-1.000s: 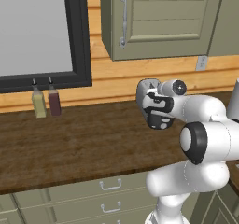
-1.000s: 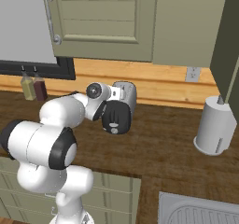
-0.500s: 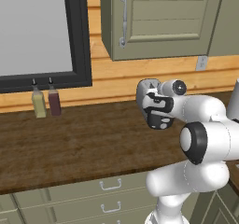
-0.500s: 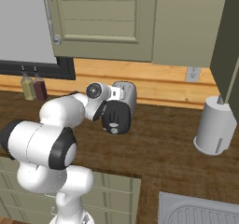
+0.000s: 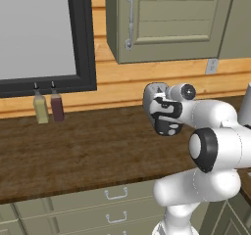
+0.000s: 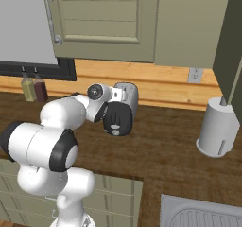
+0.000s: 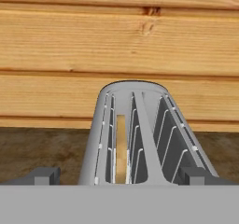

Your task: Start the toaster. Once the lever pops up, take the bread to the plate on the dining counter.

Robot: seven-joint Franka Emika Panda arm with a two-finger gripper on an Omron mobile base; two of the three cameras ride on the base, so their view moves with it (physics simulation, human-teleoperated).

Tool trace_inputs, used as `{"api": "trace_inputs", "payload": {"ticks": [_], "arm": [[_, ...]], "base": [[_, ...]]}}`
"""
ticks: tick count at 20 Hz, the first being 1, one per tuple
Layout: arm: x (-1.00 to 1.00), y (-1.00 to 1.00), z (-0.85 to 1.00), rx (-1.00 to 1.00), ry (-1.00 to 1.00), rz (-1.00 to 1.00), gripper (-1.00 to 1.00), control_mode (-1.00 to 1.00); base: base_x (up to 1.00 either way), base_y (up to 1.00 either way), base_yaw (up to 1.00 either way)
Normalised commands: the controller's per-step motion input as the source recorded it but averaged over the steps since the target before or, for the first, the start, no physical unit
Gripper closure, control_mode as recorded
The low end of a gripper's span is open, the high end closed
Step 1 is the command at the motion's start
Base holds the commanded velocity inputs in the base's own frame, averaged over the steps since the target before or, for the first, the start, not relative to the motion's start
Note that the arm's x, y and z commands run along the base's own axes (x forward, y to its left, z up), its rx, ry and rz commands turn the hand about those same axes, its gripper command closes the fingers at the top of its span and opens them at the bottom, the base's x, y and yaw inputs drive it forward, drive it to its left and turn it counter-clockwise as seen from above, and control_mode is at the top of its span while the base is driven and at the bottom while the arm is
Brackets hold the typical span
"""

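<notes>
two small bottles (image 5: 48, 106) stand by the wall to the left, a paper towel roll (image 6: 217, 129) to the right. the toaster (image 7: 140, 134) sits at the wooden wall, its front hidden behind the gripper (image 7: 121, 174), whose tips stand wide apart. the bread (image 7: 121, 148) is sunk in its left slot.

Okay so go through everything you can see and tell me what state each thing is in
toaster: upright by the wood wall, two slots facing up.
bread: standing on edge in the left slot.
gripper: open, fingertips either side of the toaster.
upper cabinet door: closed.
drawers: closed.
two bottles: upright.
</notes>
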Motion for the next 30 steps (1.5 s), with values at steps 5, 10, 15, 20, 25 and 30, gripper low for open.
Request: {"api": "trace_inputs", "payload": {"ticks": [5, 10, 15, 20, 25, 30], "arm": [[0.0, 0.0, 0.0, 0.0, 0.0, 0.0, -1.0, -1.0], [0.0, 0.0, 0.0, 0.0, 0.0, 0.0, -1.0, -1.0], [0.0, 0.0, 0.0, 0.0, 0.0, 0.0, -1.0, -1.0], [0.0, 0.0, 0.0, 0.0, 0.0, 0.0, -1.0, -1.0], [0.0, 0.0, 0.0, 0.0, 0.0, 0.0, -1.0, -1.0], [0.0, 0.0, 0.0, 0.0, 0.0, 0.0, -1.0, -1.0]], "base": [[0.0, 0.0, 0.0], [0.0, 0.0, 0.0], [0.0, 0.0, 0.0], [0.0, 0.0, 0.0], [0.0, 0.0, 0.0], [0.0, 0.0, 0.0]]}}
